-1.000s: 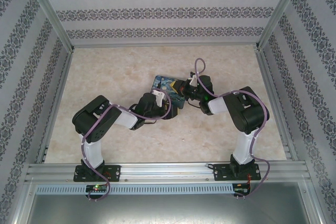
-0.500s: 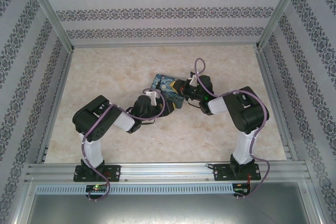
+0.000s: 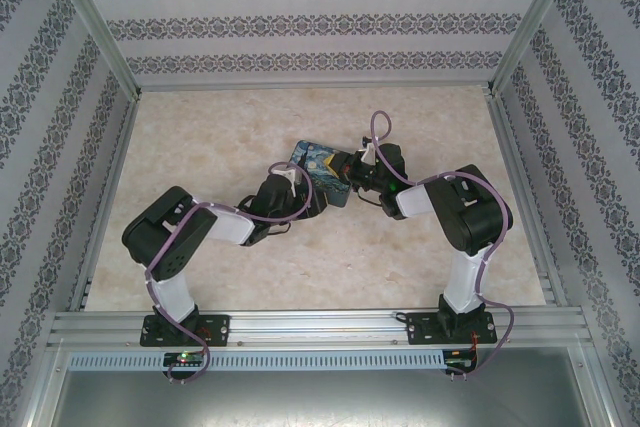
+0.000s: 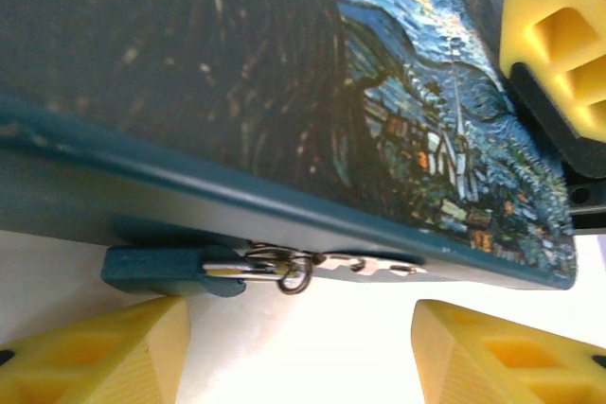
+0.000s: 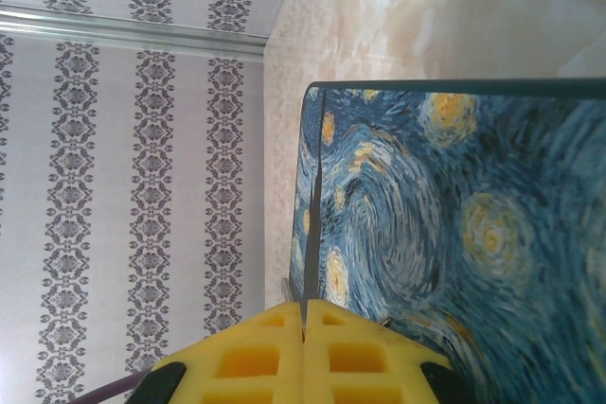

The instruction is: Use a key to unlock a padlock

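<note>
Left arm's elbow has swung outward, shifting its tool slightly left along the Starry Night-printed box; fingers apart, one just beside the teal padlock at the box's front edge; right tool pressed together at the box's edge.

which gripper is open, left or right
The left gripper: its yellow fingers stand wide apart by the padlock, while the right gripper has its fingers pressed together.

Bright even light, overexposed tabletop glare, soft close-up wrist-view blur.
</note>
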Action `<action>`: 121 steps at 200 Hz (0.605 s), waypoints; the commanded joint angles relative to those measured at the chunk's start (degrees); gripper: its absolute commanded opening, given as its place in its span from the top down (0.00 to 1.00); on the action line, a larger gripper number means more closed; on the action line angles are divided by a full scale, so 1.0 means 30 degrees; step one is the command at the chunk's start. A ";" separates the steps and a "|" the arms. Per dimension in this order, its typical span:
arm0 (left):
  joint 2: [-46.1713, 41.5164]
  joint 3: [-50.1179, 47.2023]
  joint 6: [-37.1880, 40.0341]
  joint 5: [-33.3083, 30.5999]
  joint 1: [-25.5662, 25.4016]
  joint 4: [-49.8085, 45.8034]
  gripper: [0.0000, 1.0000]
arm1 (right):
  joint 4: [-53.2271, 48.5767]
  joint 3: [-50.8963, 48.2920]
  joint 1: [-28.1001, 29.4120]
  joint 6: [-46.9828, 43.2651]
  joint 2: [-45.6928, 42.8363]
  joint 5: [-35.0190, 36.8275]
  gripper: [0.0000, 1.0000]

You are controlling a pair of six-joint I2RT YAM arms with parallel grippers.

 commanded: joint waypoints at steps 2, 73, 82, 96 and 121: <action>-0.0805 -0.0224 0.2493 -0.1850 0.0344 -0.2456 0.36 | -0.0676 -0.0058 0.0146 -0.0226 0.0592 0.0237 1.00; -0.2009 0.0280 0.5201 -0.0429 0.0403 -0.3147 0.35 | -0.0852 0.0067 0.0143 -0.0270 0.0563 0.0208 1.00; -0.1833 0.0368 0.5306 -0.0259 0.0403 -0.3062 0.35 | -0.0824 0.0051 0.0125 -0.0276 0.0592 0.0238 1.00; -0.1622 0.0381 0.5464 -0.0091 0.0402 -0.2781 0.35 | -0.0797 -0.0047 0.0139 -0.0244 0.0593 0.0271 1.00; -0.1223 0.0628 0.5966 -0.0154 0.0431 -0.2734 0.35 | -0.0794 -0.0094 0.0165 -0.0266 0.0592 0.0296 1.00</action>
